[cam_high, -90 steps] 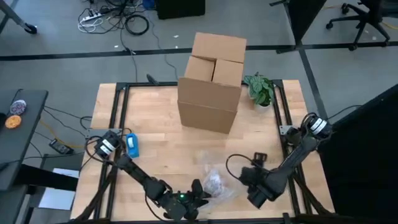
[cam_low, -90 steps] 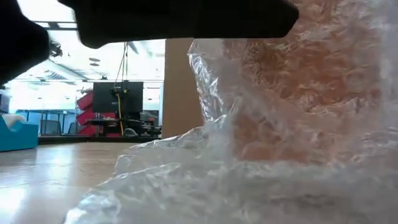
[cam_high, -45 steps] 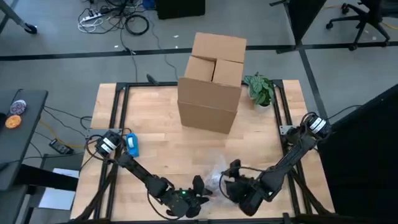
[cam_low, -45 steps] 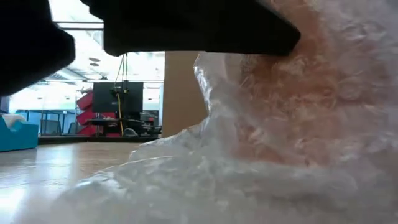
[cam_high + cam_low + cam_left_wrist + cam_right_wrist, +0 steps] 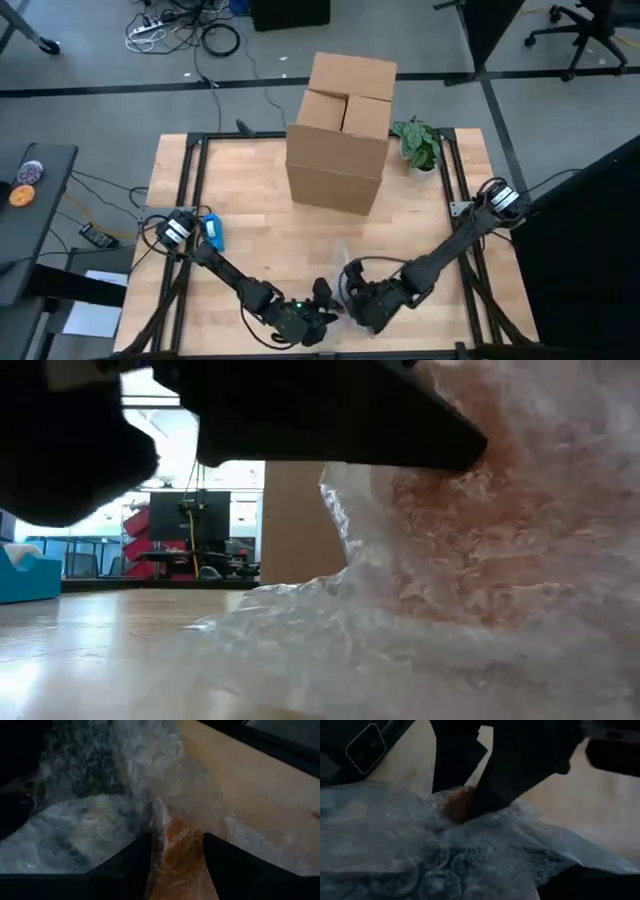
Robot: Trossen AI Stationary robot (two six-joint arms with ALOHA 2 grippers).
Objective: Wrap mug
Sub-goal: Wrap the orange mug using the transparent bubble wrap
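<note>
Mug (image 5: pixel 470 550) — orange-brown, blurred under crinkled bubble wrap (image 5: pixel 330 650) | both arms close

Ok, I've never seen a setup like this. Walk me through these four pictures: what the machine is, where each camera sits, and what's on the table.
It is a robot with two dark arms at a wooden table. One camera looks straight down, one sits at table height, and one rides on each wrist. The left gripper and the right gripper meet at the near edge over a mug bundled in bubble wrap. The left fingers straddle a fold of it. Farther back stand a cardboard box, a small potted plant and a blue object.
</note>
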